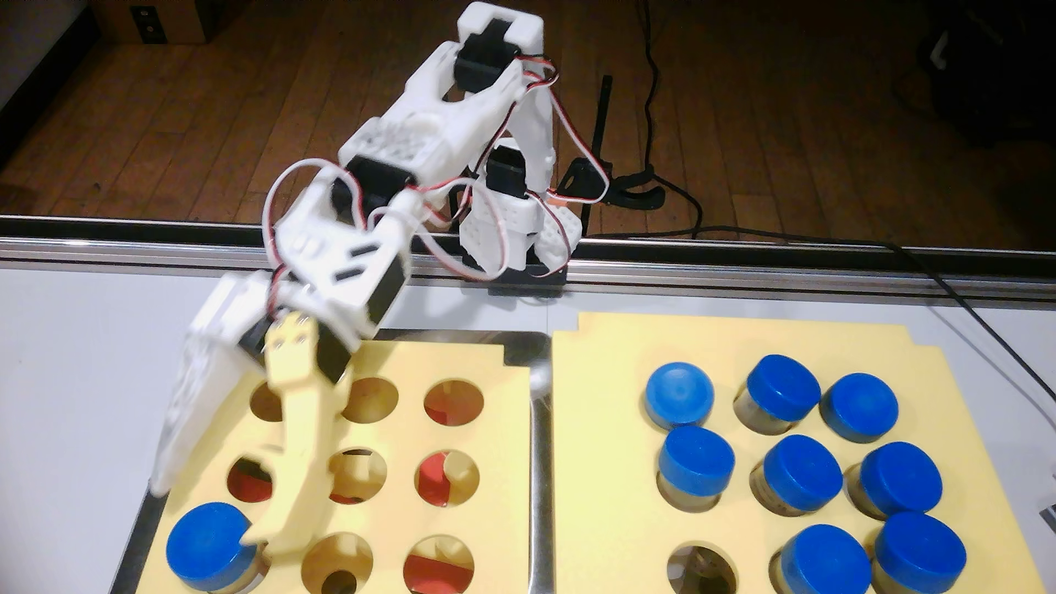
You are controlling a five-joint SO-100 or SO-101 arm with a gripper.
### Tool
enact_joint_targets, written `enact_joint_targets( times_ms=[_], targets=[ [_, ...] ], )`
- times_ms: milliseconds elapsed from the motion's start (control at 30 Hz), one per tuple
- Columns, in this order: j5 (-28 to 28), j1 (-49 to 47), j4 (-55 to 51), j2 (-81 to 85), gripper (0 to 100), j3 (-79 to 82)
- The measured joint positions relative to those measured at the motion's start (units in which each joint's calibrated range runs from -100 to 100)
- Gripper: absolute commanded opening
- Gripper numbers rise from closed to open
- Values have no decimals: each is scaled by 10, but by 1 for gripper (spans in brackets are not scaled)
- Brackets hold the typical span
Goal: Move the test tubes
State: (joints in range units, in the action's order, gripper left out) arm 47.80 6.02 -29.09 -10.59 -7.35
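One tube (211, 545) sits in the left foam's (503, 514) near-left hole; eight tubes (800, 471) sit in the right foam (606, 434), one hole empty. The fingers (214, 514) are spread wide around the lone tube, gripping nothing. Which way tubes go is unclear.

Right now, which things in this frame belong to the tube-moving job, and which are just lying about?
Job:
- lone test tube in the left foam rack
- eight test tubes in the right foam rack
- end effector, open beside the lone tube

Lying about:
- black clamp behind the arm
- cables
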Motion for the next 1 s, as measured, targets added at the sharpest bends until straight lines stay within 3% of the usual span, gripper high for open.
enact_joint_targets(
  times_ms=[133, 333, 433, 867, 967, 1000],
  targets=[
    [0, 4, 0, -26, 34, -16],
    [0, 2, 0, -29, 15, -18],
    [-3, -16, 0, -29, 13, -18],
    [-1, -39, 4, -28, 13, -79],
    [-1, -41, 4, -28, 22, -81],
    [-1, -42, 4, -28, 29, -81]
  ],
)
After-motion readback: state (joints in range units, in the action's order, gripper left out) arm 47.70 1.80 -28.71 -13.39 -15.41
